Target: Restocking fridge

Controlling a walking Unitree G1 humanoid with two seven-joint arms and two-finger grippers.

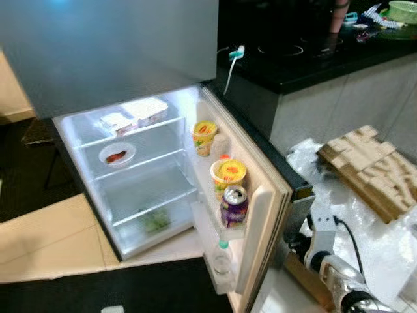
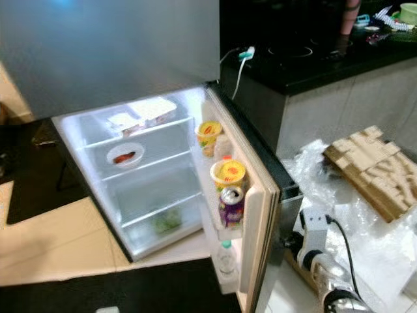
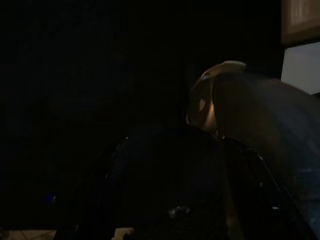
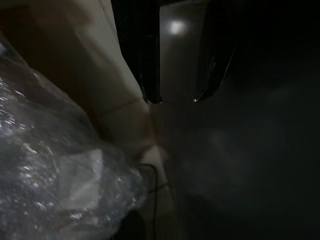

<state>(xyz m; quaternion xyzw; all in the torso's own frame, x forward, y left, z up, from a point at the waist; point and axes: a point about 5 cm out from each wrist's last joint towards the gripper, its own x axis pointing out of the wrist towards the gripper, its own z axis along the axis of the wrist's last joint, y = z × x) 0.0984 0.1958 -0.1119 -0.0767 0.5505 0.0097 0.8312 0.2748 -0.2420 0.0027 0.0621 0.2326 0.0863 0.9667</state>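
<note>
The fridge's lower compartment point(image 1: 140, 182) stands open and lit. Its door point(image 1: 268, 195) is swung out to the right. The door racks hold two yellow-lidded cups point(image 1: 229, 175), a purple can point(image 1: 234, 205) and a clear bottle point(image 1: 222, 257) at the bottom. Inside, wrapped trays point(image 1: 135, 114) lie on the top shelf, a bowl point(image 1: 117, 155) sits on the middle shelf, and greens point(image 1: 156, 220) lie in the bottom. My right arm point(image 1: 326, 257) hangs low behind the door's outer side. The right gripper point(image 4: 177, 99) is open with nothing between its fingers. The left wrist view is nearly black.
A black counter point(image 1: 313, 59) with a charger cable point(image 1: 232, 62) runs behind the door. A moulded cardboard piece point(image 1: 374, 169) lies on crumpled plastic wrap point(image 1: 365, 228) at the right. Pale tile floor point(image 1: 45, 241) and a dark mat point(image 1: 130, 287) lie before the fridge.
</note>
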